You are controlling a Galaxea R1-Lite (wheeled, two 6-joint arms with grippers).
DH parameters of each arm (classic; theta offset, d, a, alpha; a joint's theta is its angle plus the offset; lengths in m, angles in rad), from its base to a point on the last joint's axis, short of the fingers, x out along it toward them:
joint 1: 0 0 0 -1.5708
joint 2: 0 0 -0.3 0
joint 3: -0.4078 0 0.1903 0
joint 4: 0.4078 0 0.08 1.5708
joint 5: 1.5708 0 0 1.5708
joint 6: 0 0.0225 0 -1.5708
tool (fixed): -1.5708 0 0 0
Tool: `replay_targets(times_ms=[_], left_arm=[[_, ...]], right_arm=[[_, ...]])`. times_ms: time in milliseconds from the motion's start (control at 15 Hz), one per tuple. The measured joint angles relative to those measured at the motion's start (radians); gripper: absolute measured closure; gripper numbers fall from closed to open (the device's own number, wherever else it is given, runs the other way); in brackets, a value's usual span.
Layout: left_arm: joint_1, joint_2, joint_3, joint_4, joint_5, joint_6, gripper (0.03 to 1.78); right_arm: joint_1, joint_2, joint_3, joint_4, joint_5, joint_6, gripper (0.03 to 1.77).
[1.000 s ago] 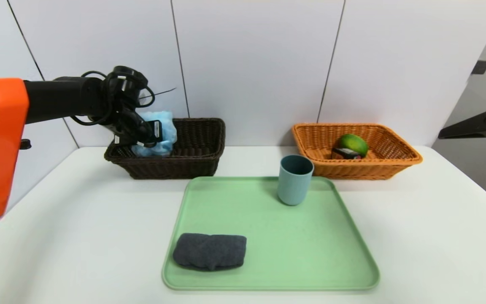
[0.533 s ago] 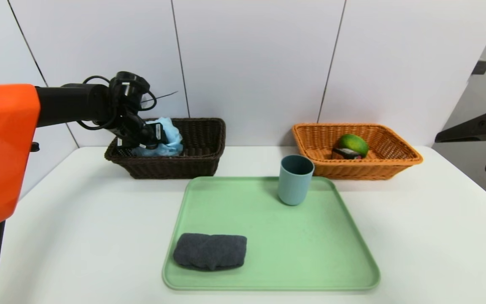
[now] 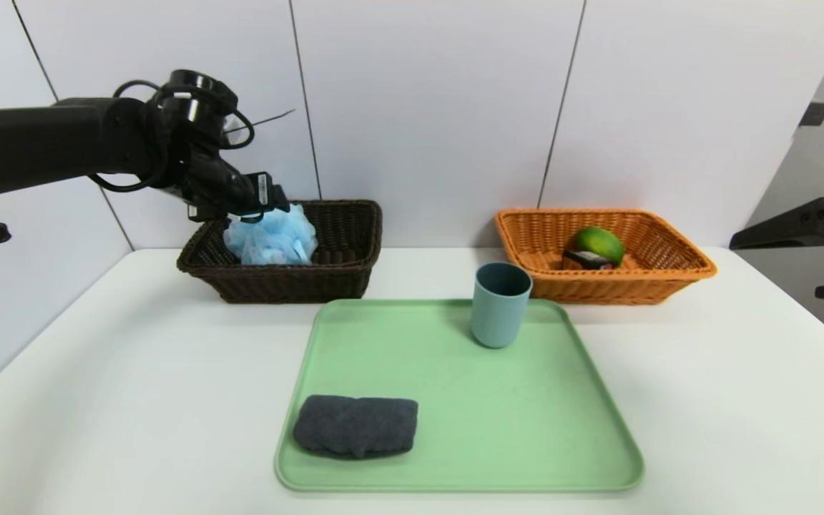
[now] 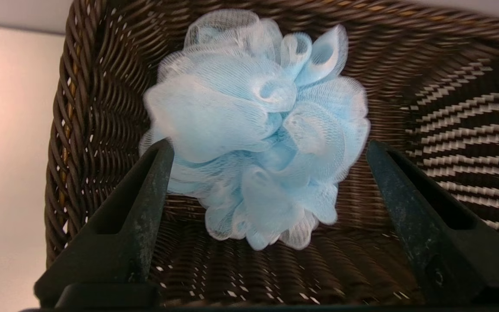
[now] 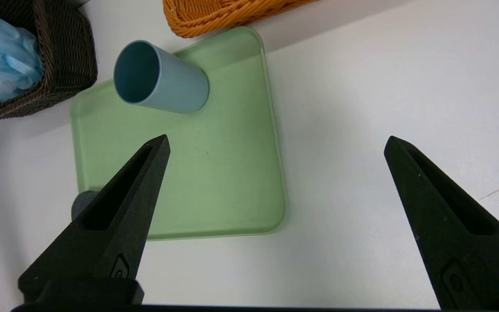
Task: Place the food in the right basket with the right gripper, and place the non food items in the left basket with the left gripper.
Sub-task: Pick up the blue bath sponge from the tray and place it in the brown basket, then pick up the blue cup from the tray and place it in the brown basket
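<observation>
The dark grey towel [image 3: 356,426] lies folded on the near left part of the green tray [image 3: 455,400]. The teal-blue cup [image 3: 499,306] stands near its far edge. Off to the right, the right gripper [image 5: 277,146] hangs wide open (holding nothing). Beyond the tray, the orange basket [image 3: 609,290] holds the green fruit [image 3: 600,244] and small black box [image 3: 586,260]; the dark brown basket [image 3: 290,285] holds the light-blue bath puff [image 3: 276,239], beneath the left gripper [image 4: 270,147], spread wide and gripping nothing.

Head view: looks forward and down from beyond the near edge of the desk [image 3: 712,400], farthest back. Left wrist view: peers steeply down, close over the dark brown basket [image 3: 297,286] near the far left corner. Right wrist view: looks down from higher, over the right side; shares the green tray [image 3: 491,415] with the head view.
</observation>
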Motion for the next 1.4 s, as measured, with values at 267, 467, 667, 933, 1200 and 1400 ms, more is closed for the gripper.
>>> replay_targets(times_ms=[267,467,667,933,1200,1400], left_arm=[[-0.056,-0.123,0.027,0.030,-0.073,0.025,0.18],[-0.100,-0.219,0.180,0.004,-0.237,0.057,0.16],[-0.143,-0.303,0.402,-0.141,-0.414,0.109,0.14],[-0.240,-0.344,0.746,-0.539,-0.480,0.238,0.14],[-0.401,-0.307,0.897,-0.923,-0.479,0.269,0.12],[-0.456,-0.263,0.912,-1.014,-0.482,0.272,0.12]], right_arm=[[0.000,0.000,0.002,0.000,0.001,0.001,0.09],[-0.002,-0.004,0.010,0.000,0.000,0.001,0.09],[-0.019,-0.008,0.026,0.000,0.002,0.000,0.09],[-0.029,-0.010,0.033,-0.001,0.001,0.000,0.09],[-0.055,-0.011,0.035,-0.001,0.001,-0.005,0.09],[-0.081,-0.014,0.035,-0.001,0.003,-0.011,0.09]])
